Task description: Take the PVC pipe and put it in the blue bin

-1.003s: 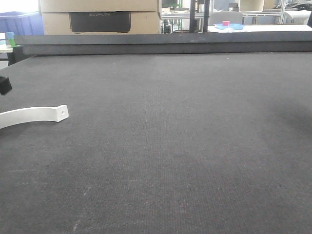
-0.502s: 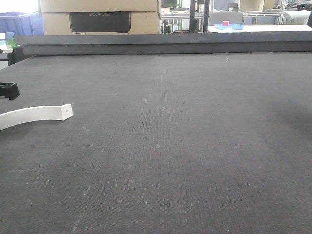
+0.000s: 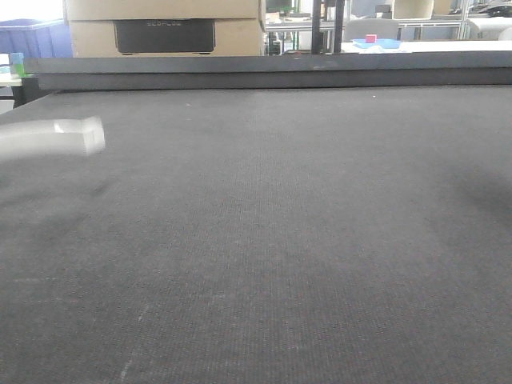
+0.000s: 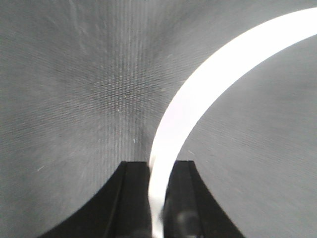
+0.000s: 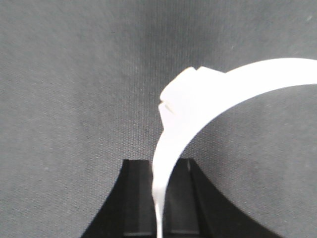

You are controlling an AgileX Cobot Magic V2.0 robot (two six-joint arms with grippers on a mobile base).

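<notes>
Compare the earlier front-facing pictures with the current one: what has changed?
The PVC pipe, lying on the black mat before, has risen off it, clamped in the left gripper. The mat and the cardboard box are unchanged.

The left gripper (image 4: 158, 164) sits at the bottom centre of the frame, its two black fingers (image 4: 134, 193) closed against the PVC pipe (image 4: 198, 94). The white pipe rises from between them and sweeps in a smooth arc to the upper right corner, overexposed and featureless. Dark grey woven matting (image 4: 74, 74) fills the rest of the frame, slightly blurred.
</notes>
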